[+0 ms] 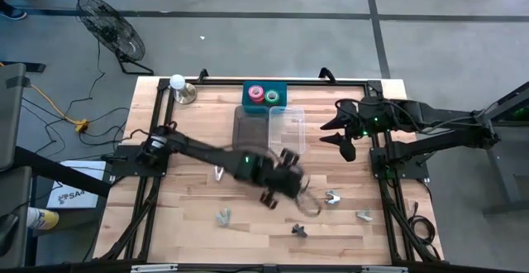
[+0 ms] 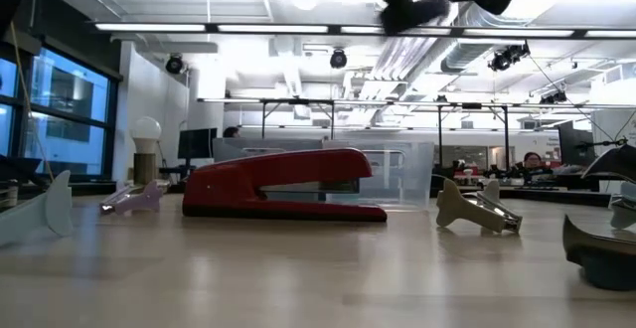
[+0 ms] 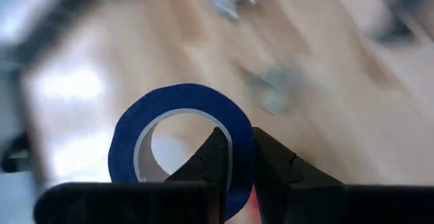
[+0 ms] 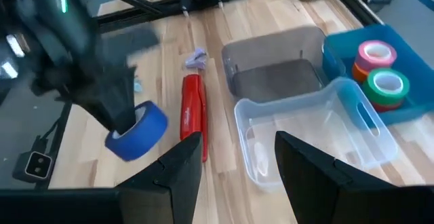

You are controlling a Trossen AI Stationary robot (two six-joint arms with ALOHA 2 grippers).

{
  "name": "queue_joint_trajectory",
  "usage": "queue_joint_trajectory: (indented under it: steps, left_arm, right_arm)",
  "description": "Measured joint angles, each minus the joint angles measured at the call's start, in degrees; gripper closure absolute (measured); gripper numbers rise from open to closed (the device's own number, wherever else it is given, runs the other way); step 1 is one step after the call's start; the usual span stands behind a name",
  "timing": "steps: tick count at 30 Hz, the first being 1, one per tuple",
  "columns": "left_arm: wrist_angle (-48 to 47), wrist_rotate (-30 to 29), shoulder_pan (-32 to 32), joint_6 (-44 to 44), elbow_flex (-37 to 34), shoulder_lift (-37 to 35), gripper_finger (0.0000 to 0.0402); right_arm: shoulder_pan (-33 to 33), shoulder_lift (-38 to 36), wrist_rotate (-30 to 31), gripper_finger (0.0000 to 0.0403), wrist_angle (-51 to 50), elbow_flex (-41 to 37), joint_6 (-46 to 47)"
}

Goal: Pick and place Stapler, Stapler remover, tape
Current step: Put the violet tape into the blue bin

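Note:
My left gripper (image 3: 237, 139) is shut on a blue tape roll (image 3: 180, 139) over the table's middle, also seen in the right wrist view as the blue roll (image 4: 139, 132) under the left gripper (image 4: 112, 112). The red stapler (image 4: 192, 115) lies flat on the table beside it, its base on the wood (image 2: 283, 184). Several grey staple removers (image 1: 332, 197) lie along the table's near part. My right gripper (image 4: 234, 176) waits open at the right of the clear bin (image 4: 312, 129). My left gripper holds the blue roll by its wall (image 3: 239, 166), one finger (image 3: 213, 156) inside the ring's hole and the other (image 3: 274, 166) outside. The fingers come slanting down from the table's left. The roll sits lifted clear of the table, its hole tilted toward the wrist camera.
A teal bin (image 1: 264, 95) at the far middle holds a pink roll (image 4: 375, 53) and a green roll (image 4: 386, 85). A grey tray (image 4: 278, 71) and the clear bin stand side by side before it. A lamp (image 1: 180, 87) stands at the far left corner.

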Motion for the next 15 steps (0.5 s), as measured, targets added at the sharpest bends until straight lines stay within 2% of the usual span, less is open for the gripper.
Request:
queue_joint_trajectory:
  steps: [6, 10, 15]
  left_arm:
    - [0.4, -0.7, 4.4, -0.2, 13.2, 0.0, 0.0365]
    - [0.5, -0.6, 6.0, -0.3, 19.5, -0.1, 0.0365]
    - [7.5, 1.7, 6.7, -0.3, 18.8, -1.9, 0.0365]
  right_arm:
    - [0.0, 0.0, -2.5, 0.0226, 5.4, 0.0, -4.1]
    - [0.0, -0.7, -2.8, 0.0226, 9.4, 0.0, -7.0]
    - [0.0, -2.6, -2.6, 0.0226, 12.8, 0.0, -11.1]
